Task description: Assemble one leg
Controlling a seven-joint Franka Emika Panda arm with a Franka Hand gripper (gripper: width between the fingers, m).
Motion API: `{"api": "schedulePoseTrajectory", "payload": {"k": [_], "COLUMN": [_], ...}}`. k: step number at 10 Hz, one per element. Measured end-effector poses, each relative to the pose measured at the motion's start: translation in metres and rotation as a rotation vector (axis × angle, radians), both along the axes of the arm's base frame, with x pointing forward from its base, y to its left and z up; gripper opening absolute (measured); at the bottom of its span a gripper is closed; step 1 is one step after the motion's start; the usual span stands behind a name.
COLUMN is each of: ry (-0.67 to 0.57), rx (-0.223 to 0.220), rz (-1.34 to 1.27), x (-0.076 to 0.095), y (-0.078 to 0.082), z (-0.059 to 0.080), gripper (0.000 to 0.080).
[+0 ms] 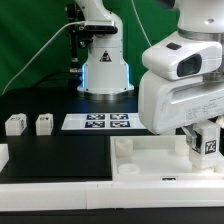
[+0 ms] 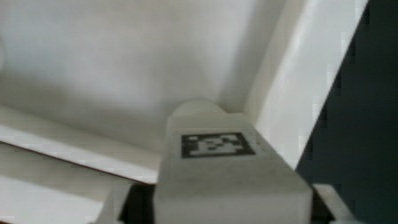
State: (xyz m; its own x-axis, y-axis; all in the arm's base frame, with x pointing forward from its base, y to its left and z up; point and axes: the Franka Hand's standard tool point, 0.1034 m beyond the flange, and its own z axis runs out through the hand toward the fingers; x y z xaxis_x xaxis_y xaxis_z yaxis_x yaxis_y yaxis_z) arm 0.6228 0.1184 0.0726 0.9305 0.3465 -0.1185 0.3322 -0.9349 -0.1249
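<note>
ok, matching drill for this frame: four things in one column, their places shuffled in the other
Things
1. held leg
2. loose legs
3. marker board
4. tray-like piece

Places
A. flat on the table, just in front of the robot base
B. standing at the exterior view's left
C. between the fingers of the gripper, tag showing in the wrist view
D. lowest in the exterior view, raised rim

Pairs: 1-C, 2-B, 3-A, 4-D
</note>
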Motion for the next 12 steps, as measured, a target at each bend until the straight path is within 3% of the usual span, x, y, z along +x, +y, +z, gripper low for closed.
{"api": "schedulePoseTrajectory", "payload": {"k": [12], "ry": [0.102], "rx": [-0.196], "rz": [-1.331], "x": [-0.0008], "y": [0.006], "z": [-0.0012], "gripper": [0.0294]}}
